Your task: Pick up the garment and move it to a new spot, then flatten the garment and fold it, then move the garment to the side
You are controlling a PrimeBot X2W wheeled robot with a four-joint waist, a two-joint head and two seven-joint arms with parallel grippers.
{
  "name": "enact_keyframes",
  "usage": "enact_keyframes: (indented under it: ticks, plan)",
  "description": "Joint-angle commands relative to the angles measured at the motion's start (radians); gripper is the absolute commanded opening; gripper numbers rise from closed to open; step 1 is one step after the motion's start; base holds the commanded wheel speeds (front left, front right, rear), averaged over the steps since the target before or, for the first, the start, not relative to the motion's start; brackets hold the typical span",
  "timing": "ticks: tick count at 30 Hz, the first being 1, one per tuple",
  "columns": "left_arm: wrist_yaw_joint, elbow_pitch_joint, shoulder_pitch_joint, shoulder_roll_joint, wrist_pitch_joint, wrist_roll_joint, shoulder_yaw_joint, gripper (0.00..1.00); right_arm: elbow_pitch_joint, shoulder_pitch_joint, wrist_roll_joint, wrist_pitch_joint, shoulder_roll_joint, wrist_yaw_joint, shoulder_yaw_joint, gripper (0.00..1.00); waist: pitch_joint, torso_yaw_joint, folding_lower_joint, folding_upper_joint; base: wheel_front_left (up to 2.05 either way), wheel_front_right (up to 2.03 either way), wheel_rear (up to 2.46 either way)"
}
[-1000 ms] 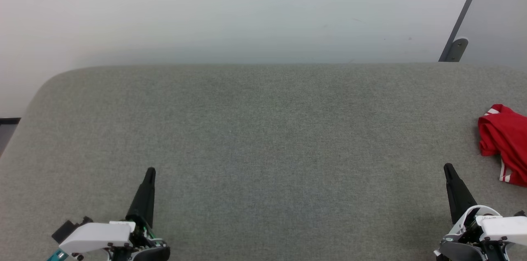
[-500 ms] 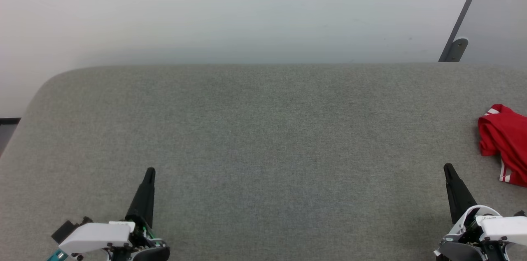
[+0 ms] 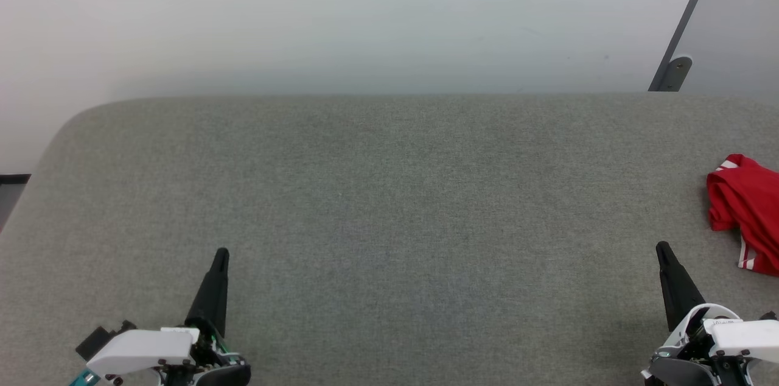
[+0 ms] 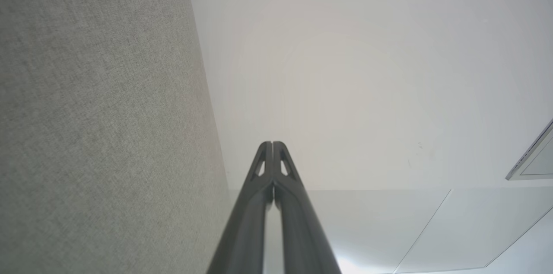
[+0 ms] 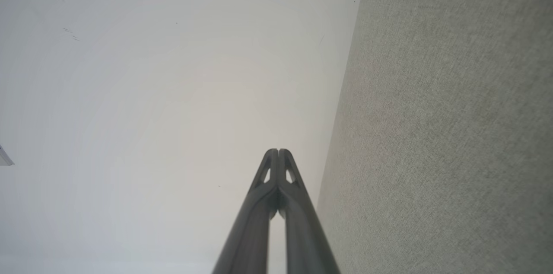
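Grey felt top [image 3: 389, 191] fills the lower frame, pale wall [image 3: 365, 21] above; a grey bar [image 3: 686, 17] slants down the upper right corner to a small bracket [image 3: 675, 72]; the shirt [image 3: 745, 209] lies crumpled at the right edge, mid-height, partly cut off by the frame, striped trim [image 3: 745, 258] showing; left gripper [image 3: 221, 252] sits lower left, fingers pressed together, holding nothing; right gripper [image 3: 661, 247] sits lower right, near the shirt but apart from it, fingers likewise pressed together, empty.
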Motion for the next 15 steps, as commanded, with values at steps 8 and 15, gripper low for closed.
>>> enact_keyframes:
  ticks: [8, 15]
  plan:
    - [-0.006, 0.001, -0.009, -0.003, 0.007, 0.006, 0.004, 0.0, 0.0, -0.002, 0.001, 0.002, 0.004, -0.001, -0.002, 0.0, 0.0, 0.0, 0.0, 0.0, 0.0, 0.0, 0.0]
    - [-0.006, 0.001, -0.01, -0.004, 0.006, 0.006, 0.006, 0.0, 0.0, -0.002, 0.001, 0.002, 0.004, -0.001, -0.002, 0.0, 0.0, 0.0, 0.0, 0.0, 0.0, 0.0, 0.0]
